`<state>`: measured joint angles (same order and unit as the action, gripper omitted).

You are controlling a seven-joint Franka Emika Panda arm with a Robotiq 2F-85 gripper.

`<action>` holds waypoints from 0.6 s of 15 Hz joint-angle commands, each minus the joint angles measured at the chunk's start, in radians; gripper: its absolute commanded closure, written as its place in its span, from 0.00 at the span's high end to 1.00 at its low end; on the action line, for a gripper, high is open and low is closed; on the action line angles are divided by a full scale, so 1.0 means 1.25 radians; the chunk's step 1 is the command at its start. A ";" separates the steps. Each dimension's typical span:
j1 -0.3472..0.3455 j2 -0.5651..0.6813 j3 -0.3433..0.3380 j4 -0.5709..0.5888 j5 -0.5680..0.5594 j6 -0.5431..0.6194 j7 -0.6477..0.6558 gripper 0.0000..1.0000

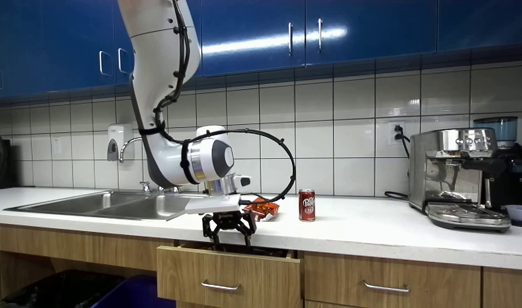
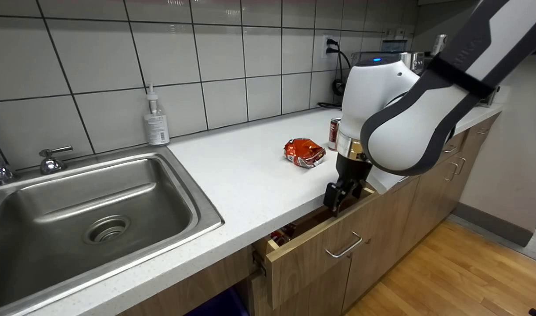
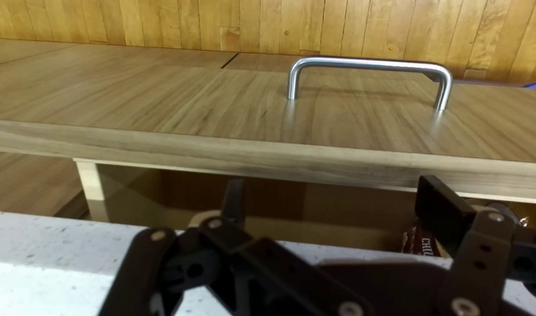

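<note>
Gripper [image 1: 232, 247]: fingers spread wide apart, nothing held. Drawer [image 1: 229, 271]: partly open, directly beneath the gripper, its mouth at the fingertips. Crumpled snack bag [image 2: 303, 152]: on the counter [image 2: 241, 175], between gripper and wall [image 2: 263, 52]. Red soda can [image 1: 307, 206]: upright, farther from the gripper than the bag.

An espresso machine [image 1: 451, 177] stands beside a grinder [image 1: 511, 171].
</note>
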<state>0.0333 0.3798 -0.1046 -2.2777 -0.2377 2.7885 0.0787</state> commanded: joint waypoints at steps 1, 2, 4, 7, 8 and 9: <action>0.020 0.014 -0.024 0.013 -0.026 0.018 0.003 1.00; 0.023 0.013 -0.027 0.010 -0.026 0.025 0.005 1.00; 0.030 0.009 -0.036 0.001 -0.028 0.044 0.012 1.00; 0.038 0.005 -0.045 -0.011 -0.016 0.079 0.026 1.00; 0.038 0.005 -0.045 -0.013 -0.012 0.087 0.023 1.00; 0.039 0.006 -0.046 -0.015 -0.010 0.093 0.022 1.00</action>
<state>0.0659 0.3933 -0.1440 -2.2805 -0.2448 2.8684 0.0835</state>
